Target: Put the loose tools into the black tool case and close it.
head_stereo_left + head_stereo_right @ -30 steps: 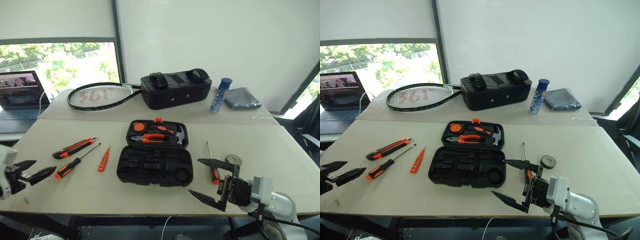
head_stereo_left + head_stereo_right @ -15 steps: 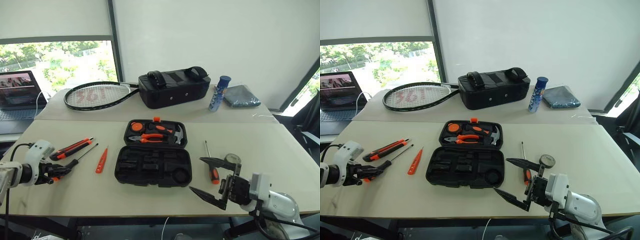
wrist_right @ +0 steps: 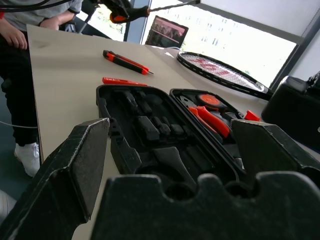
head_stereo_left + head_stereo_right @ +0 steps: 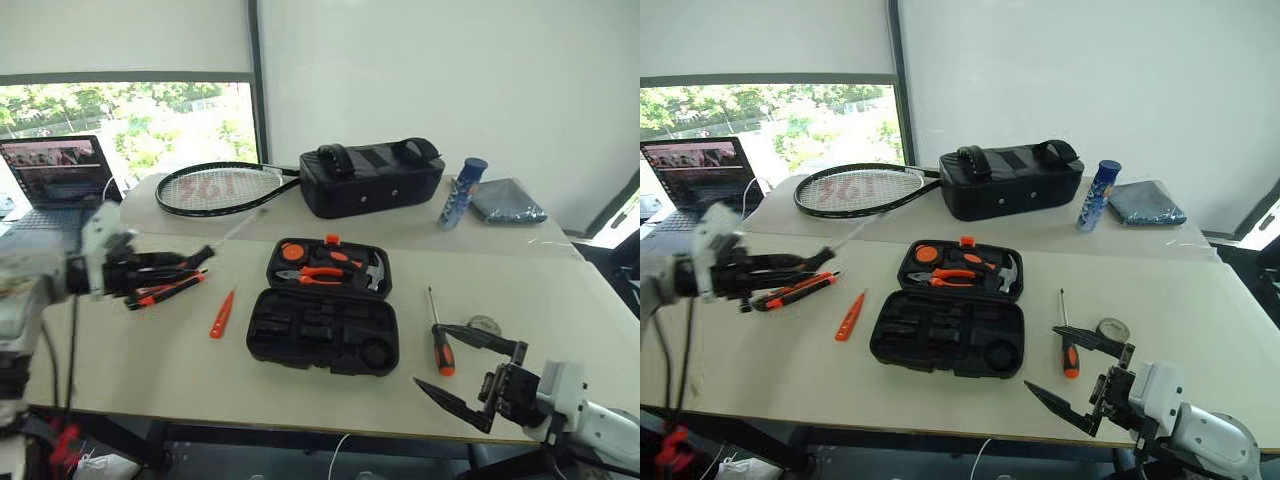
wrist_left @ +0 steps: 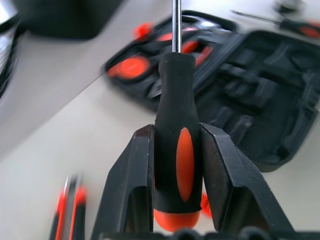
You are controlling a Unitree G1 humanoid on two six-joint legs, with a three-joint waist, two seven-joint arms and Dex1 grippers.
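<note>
The black tool case (image 4: 325, 318) lies open mid-table, with pliers and a hammer in its far half. My left gripper (image 5: 177, 165) is shut on an orange-and-black screwdriver (image 5: 176, 125) and holds it above the table left of the case, shaft toward the case. The same left gripper (image 4: 805, 265) hovers over the utility knife (image 4: 795, 290). A small orange tester screwdriver (image 4: 221, 313) lies between knife and case. Right of the case lie a second screwdriver (image 4: 438, 340) and a grey tape roll (image 4: 485, 325). My right gripper (image 4: 470, 375) stands open and empty near the front edge.
On the far table are a racket (image 4: 225, 188), a black padded bag (image 4: 372, 178), a blue can (image 4: 460, 192) and a grey cloth (image 4: 508, 200). A laptop (image 4: 55, 170) stands far left. A person (image 3: 20, 25) stands by the table's left side.
The left gripper shut on a screwdriver lying on the table and lifted it up and rightward toward the case. The camera view shifted. The right gripper stayed open.
</note>
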